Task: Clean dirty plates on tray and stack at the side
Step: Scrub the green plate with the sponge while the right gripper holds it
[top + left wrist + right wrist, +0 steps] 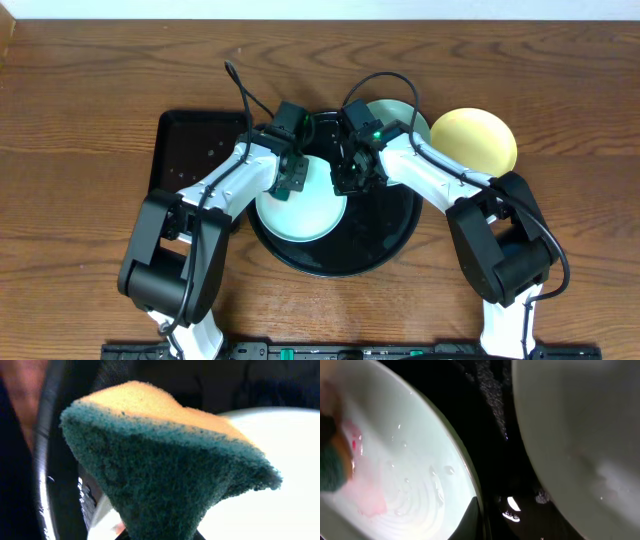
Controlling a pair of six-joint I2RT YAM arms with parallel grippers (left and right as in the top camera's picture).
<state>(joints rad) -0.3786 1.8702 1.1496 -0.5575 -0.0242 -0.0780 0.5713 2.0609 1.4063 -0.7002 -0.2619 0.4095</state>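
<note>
Wooden table (80, 80) held the tray (380, 255); on its near-left sat a smeared mint plate (300, 215), left gripper (292, 180) clamped on a sponge (165, 470) to scrub it, right gripper (350, 178) closed at its rim, likely steadying; yellow plate (475, 140) sat right

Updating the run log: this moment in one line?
left gripper: shut on green-yellow sponge over smeared mint round plate | right gripper: shut at rim | plate on glossy black round tray
</note>
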